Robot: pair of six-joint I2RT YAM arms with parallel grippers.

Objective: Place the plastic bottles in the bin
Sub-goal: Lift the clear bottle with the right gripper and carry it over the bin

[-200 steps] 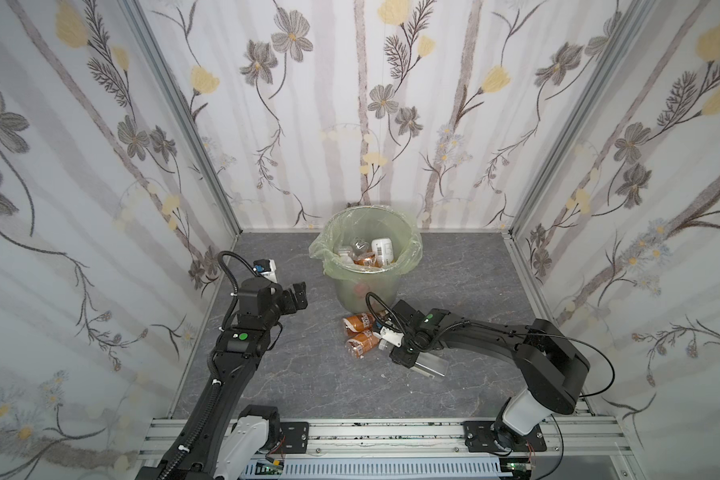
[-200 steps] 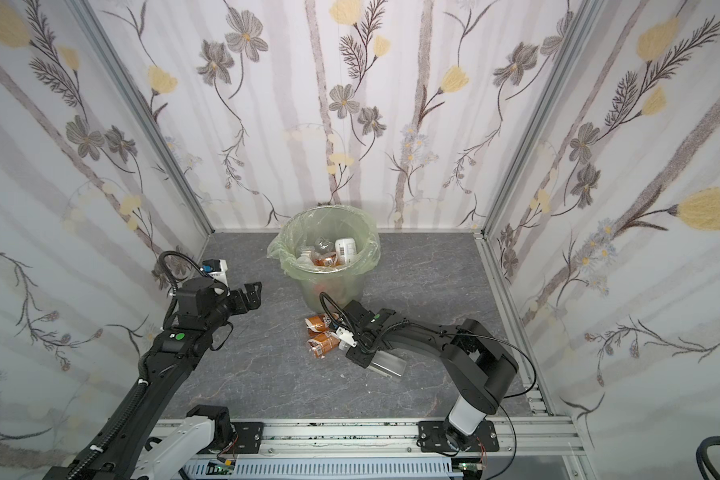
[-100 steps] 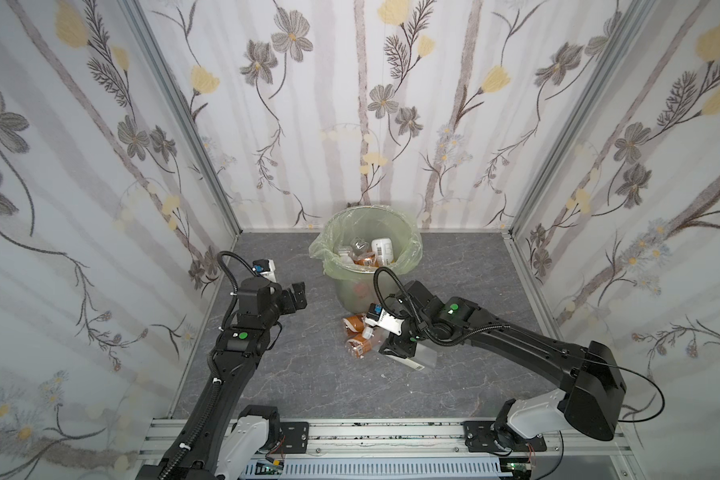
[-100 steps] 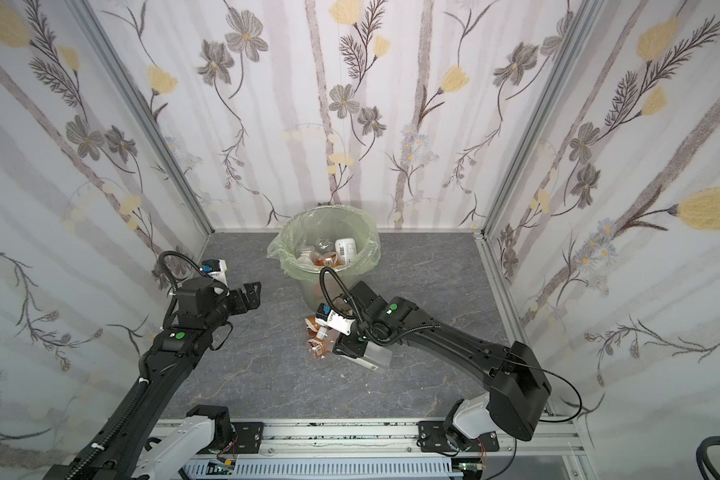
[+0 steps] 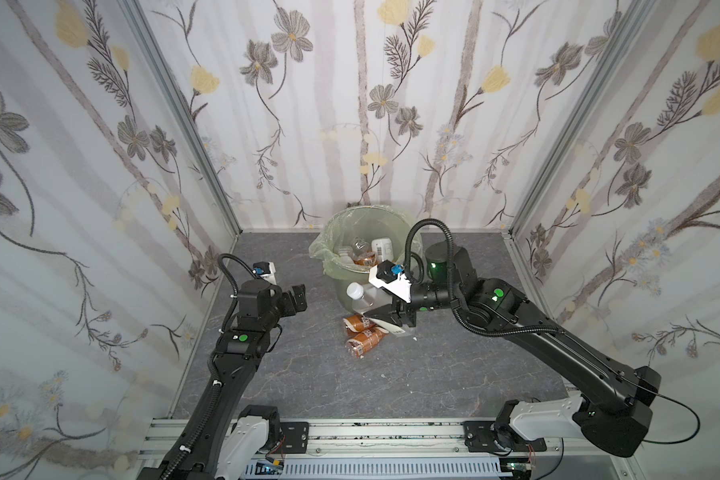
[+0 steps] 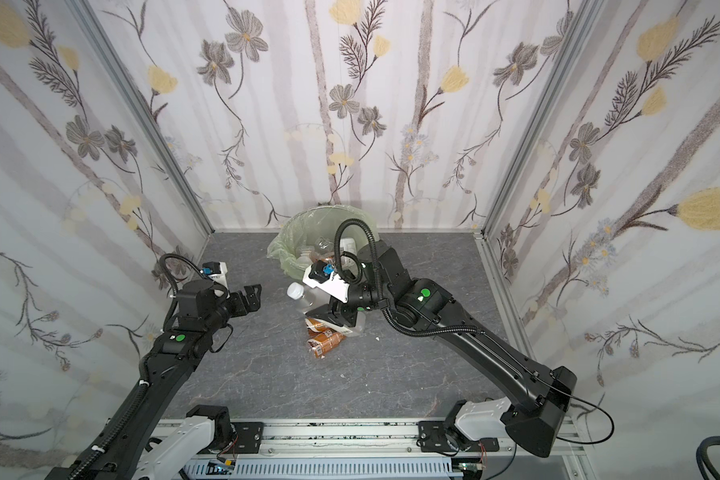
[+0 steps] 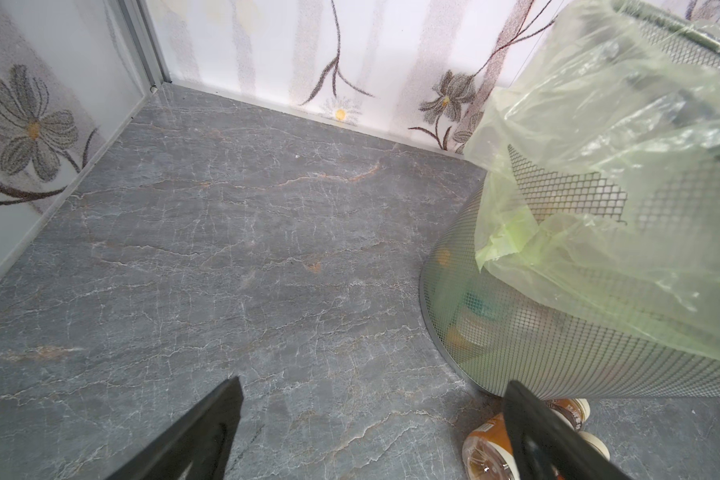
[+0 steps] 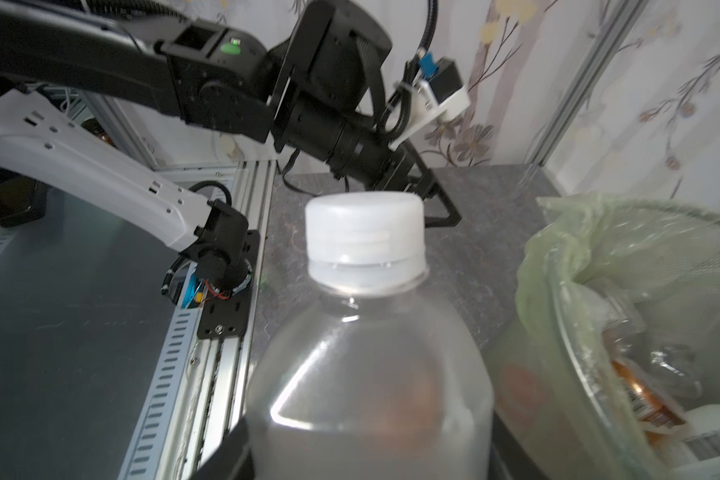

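Left gripper (image 5: 295,296): jaws wide apart, nothing between them; hovers above the floor (image 5: 300,374), to the left of the bin and not touching it.
Two brown bottles (image 5: 364,340): lying side by side on the floor at the bin's foot; not yet collected.
Clear bottle (image 5: 364,300): white-capped and gripped round its body. It is carried above the two brown bottles, cap pointing left, just outside the bin's near wall.
Bin (image 5: 334,270): upright by the back wall, liner bag (image 5: 323,245) draped over the rim; binned bottles (image 5: 382,248) inside (count not certain).
Right gripper (image 5: 391,318): clamped on the clear bottle; jaws partly hidden by it.
Stage, as judged: carry to the bin mouth; release not yet made.
Risk one: the long bottle is held crosswise, so cap or base may strike the rim and tip the bin or snag the liner bag.
Risk two: smooth, rounded plastic may slip or pivot in the jaws. A fall here would land on the two brown bottles and scatter them.
Left wrist view alone: the bin (image 7: 558,332) has a mesh wall under the bag, with contents dim behind it. The two brown bottles (image 7: 485,446) lie close against its base.
Right wrist view alone: the clear bottle (image 8: 371,374) looks empty and cloudy, with the bin's rim (image 8: 558,291) just beside it.
Top views alone: both arms, and the gap between the left gripper and the load.
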